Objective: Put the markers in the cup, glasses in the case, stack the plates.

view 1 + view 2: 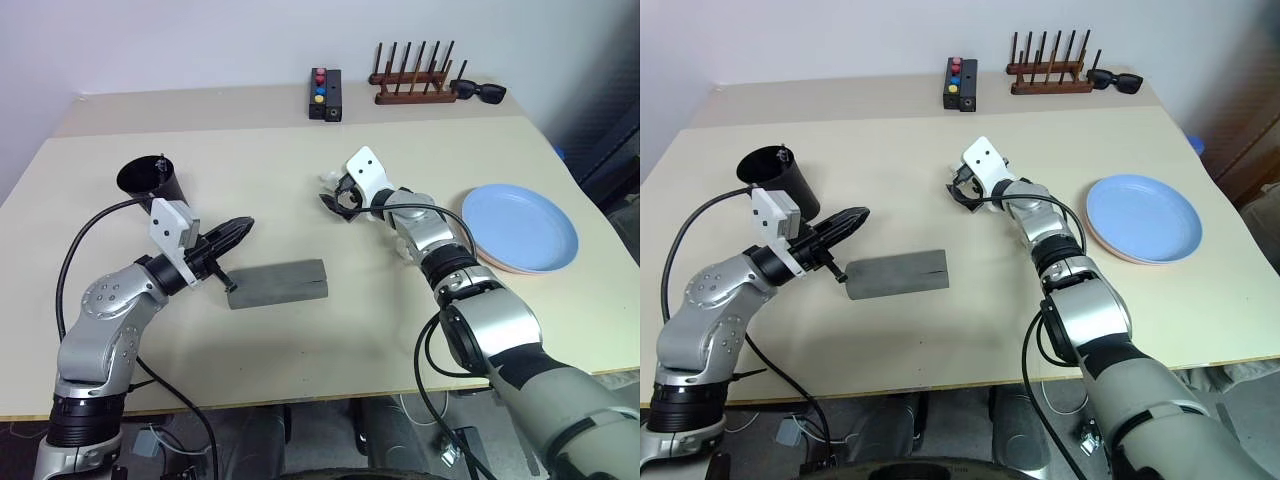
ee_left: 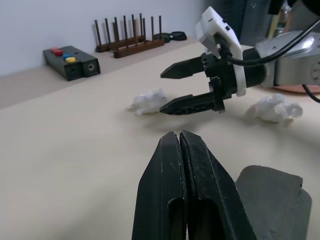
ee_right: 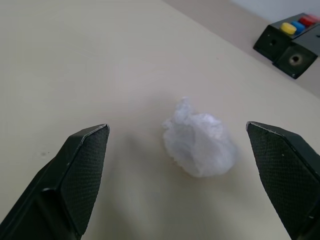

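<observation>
Plates [image 1: 528, 228] are seen stacked at about 3 o'clock on the table [image 1: 280, 150] in the left eye view: the light blue plate lies on the pink one [image 1: 500, 264], of which only an edge is shown. The black cup [image 1: 148, 182] is placed at 9 o'clock, with a pen tip shown above its rim. The grey case [image 1: 277, 283] is laid closed near the middle, toward 6 o'clock. The left gripper [image 1: 243, 228] is held just above the case's left end, its fingers pressed together. The right gripper [image 1: 333, 192] is held at the centre, its fingers spread.

In the right eye view, a black box with coloured buttons [image 1: 960, 83], a wooden rack [image 1: 1048, 68] and black sunglasses [image 1: 1115, 81] are seen at 12 to 1 o'clock.

In the left wrist view, two crumpled white paper balls [image 2: 149, 101] [image 2: 275, 107] are shown, one near each side of the right gripper.

In the right wrist view, one paper ball [image 3: 199, 142] is seen lying on the table between the spread fingers [image 3: 82, 167], not touched by them.
</observation>
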{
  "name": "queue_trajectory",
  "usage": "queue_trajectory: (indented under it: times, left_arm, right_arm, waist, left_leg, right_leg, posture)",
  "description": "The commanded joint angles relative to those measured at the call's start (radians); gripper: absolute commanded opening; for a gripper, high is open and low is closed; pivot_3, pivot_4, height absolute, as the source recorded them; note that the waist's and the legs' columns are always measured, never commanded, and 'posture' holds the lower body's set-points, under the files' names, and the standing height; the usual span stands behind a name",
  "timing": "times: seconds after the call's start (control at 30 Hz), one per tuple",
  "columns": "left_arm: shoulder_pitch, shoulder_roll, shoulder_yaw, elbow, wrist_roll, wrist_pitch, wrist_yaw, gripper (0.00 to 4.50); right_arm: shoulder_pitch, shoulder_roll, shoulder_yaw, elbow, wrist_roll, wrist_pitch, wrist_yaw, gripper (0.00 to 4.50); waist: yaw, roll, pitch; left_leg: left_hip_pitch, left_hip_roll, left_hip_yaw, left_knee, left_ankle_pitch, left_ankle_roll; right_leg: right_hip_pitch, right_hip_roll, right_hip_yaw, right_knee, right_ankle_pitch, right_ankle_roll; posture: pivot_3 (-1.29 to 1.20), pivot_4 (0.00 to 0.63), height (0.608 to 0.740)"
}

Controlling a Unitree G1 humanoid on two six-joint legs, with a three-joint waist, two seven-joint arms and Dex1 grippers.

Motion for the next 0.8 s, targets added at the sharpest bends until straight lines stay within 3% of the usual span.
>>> queue_trajectory:
  times: [0.03, 0.13, 0.33, 0.8]
  left_arm:
    - [0.005, 0.009, 0.027, -0.045, -0.015, -0.002, 0.016, 0.00]
    - [0.016, 0.009, 0.031, -0.056, -0.016, -0.001, 0.026, 0.00]
    - [0.032, 0.013, 0.038, -0.066, -0.021, -0.001, 0.034, 0.00]
    - [0.018, 0.011, 0.019, -0.036, -0.017, -0.008, 0.029, 0.00]
  right_arm:
    - [-0.048, 0.018, -0.014, 0.046, -0.020, -0.043, -0.030, 4.49]
    - [-0.052, 0.027, -0.017, 0.072, -0.031, -0.048, -0.047, 3.15]
    - [-0.047, 0.031, -0.030, 0.082, -0.034, -0.059, -0.067, 0.07]
    - [0.003, -0.012, -0.055, 0.032, -0.023, -0.118, -0.048, 0.07]
  waist:
    - [0.000, 0.000, 0.000]
    - [-0.001, 0.000, 0.000]
    - [-0.001, 0.000, 0.000]
    - [-0.001, 0.000, 0.000]
  left_leg:
    - [0.000, 0.000, 0.000, 0.000, 0.000, 0.000]
    - [0.000, 0.000, 0.000, 0.000, 0.000, 0.000]
    - [0.000, 0.000, 0.000, -0.001, 0.000, 0.000]
    - [0.000, 0.000, 0.000, -0.001, 0.000, 0.000]
  right_leg:
    - [0.000, 0.000, 0.000, 0.000, 0.000, 0.000]
    - [0.000, 0.000, 0.000, 0.000, 0.000, 0.000]
    - [0.000, 0.000, 0.000, 0.000, 0.000, 0.000]
    - [0.000, 0.000, 0.000, 0.000, 0.000, 0.000]
  posture:
    - [0.00, 0.150, 0.739]
    - [0.00, 0.150, 0.739]
    - [0.00, 0.150, 0.739]
    - [0.00, 0.150, 0.739]
